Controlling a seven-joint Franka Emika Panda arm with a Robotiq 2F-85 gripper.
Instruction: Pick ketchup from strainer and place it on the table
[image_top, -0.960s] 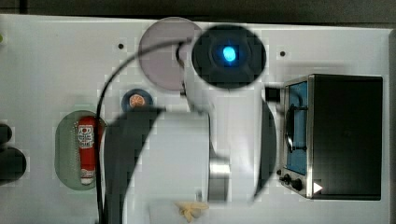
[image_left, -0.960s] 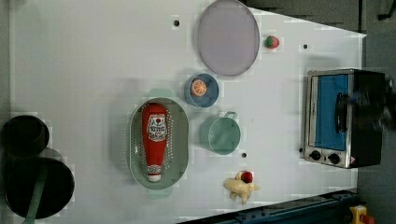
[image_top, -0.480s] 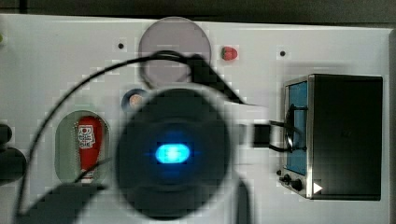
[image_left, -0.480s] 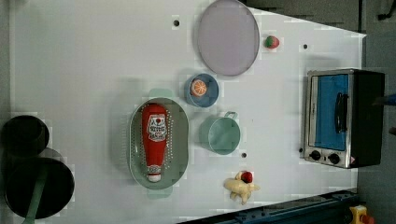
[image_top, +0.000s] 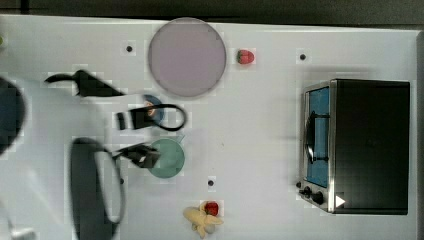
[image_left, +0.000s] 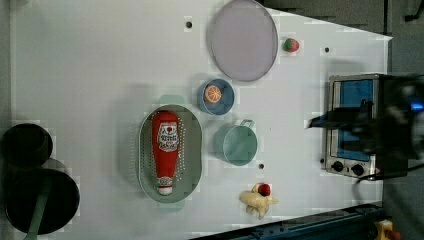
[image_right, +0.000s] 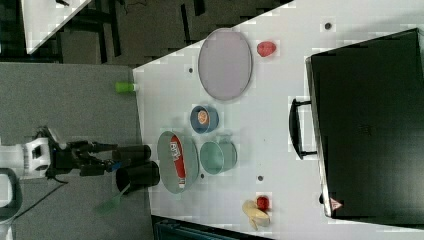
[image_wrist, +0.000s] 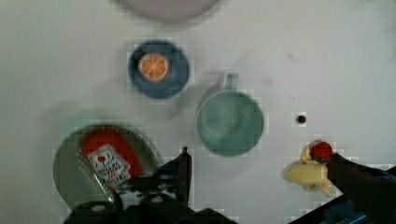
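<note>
While ketchup lies in strainer, jaws stand released

As the left view has it, the ketchup (image_left: 165, 150) lies flat along the bottom of the strainer (image_left: 196, 145), white cap toward the left view's bottom, label up. Strainer sits on the white bench (image_left: 90, 75), just beside the teal cup (image_left: 240, 146), which stands to the left view's right of it. Blue bowl (image_left: 225, 102) holding an orange slice (image_left: 213, 94) is near the strainer's upper end in the left view. Grey-lilac plate (image_left: 243, 40) farther up, a strawberry (image_left: 291, 45) close by its rim. Banana (image_left: 256, 202) with a second strawberry (image_left: 264, 189) touching it lies near the bench's edge at the left view's bottom. Toaster oven (image_left: 350, 125) at the left view's right.

Wrist view: gripper (image_wrist: 257, 157) above the bench, jaws spread wide, nothing between them. One dark finger (image_wrist: 183, 165) shows next to the strainer's rim, the other by the banana. Ketchup not touched by either
</note>
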